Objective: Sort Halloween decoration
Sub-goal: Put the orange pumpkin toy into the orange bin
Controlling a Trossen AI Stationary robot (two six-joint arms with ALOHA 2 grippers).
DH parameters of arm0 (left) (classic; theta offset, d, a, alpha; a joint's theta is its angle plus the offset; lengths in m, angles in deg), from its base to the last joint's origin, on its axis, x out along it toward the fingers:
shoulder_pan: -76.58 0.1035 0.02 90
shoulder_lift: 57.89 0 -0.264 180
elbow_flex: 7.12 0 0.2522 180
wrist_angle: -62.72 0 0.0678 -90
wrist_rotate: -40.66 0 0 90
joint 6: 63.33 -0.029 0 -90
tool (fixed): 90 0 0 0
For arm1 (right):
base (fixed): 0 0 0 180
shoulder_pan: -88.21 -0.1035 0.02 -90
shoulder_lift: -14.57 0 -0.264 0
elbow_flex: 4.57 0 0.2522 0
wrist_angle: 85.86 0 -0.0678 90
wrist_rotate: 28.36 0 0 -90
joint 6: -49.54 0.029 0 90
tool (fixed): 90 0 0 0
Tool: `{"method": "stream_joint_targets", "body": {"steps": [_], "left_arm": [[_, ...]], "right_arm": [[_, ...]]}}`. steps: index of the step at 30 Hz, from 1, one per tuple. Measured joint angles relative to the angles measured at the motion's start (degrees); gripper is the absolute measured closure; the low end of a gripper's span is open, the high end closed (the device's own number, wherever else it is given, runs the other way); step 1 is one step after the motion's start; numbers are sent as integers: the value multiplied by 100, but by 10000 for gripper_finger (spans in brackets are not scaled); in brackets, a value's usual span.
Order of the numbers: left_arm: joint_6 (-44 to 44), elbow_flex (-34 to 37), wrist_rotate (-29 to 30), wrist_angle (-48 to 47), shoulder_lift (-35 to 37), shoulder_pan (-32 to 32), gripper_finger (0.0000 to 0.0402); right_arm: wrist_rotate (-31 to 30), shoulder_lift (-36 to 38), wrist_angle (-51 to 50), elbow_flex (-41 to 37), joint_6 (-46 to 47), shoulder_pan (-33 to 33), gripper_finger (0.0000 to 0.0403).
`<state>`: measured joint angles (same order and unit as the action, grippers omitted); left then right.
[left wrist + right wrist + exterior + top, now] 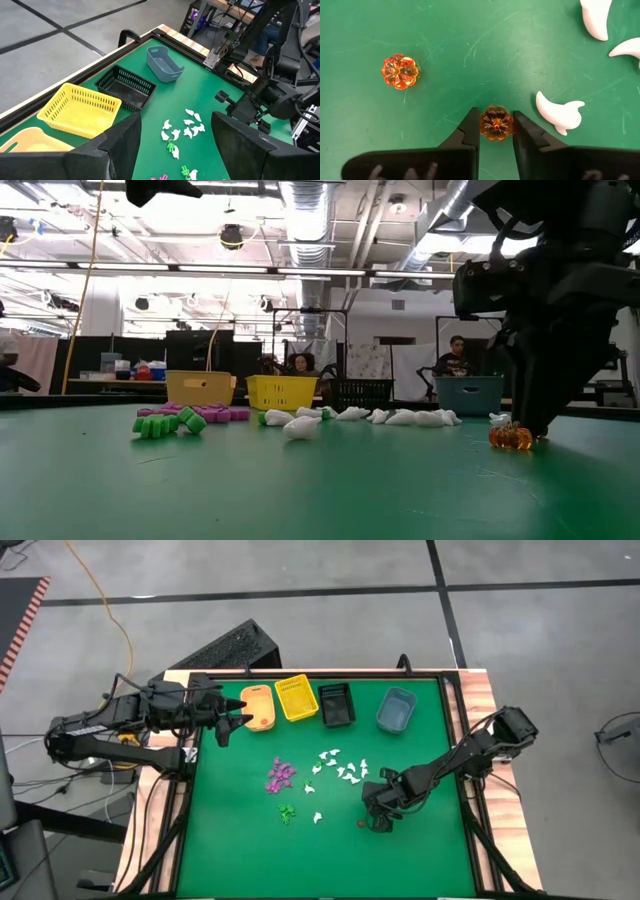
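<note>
Between right tool (496,131) fingers: orange pumpkin (496,123)

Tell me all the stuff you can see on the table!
Bins: four, orange, yellow, black, blue-grey, along the far edge.
White trinkets: many, mid-table.
Purple trinkets: a small cluster, left of the white ones.
Green trinkets: few, below the purple.
Orange pumpkins: two, one between the right gripper's fingers, one loose nearby.
Table: one, green.
Left gripper: open, by the orange bin.
Right gripper: closing around a pumpkin.
</note>
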<state>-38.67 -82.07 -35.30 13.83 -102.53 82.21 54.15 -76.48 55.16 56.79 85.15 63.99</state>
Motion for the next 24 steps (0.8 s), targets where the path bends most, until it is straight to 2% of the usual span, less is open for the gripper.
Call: {"method": "stream_joint_targets", "body": {"steps": [11, 24], "left_arm": [[-26, 0, -31, 1, 2, -2, 170], [-177, -4, -35, 4, 164, 0, 170]], "right_arm": [[157, 24, -312, 219, -10, 57, 330], [343, 31, -522, 856, -1187, 857, 331]]}}
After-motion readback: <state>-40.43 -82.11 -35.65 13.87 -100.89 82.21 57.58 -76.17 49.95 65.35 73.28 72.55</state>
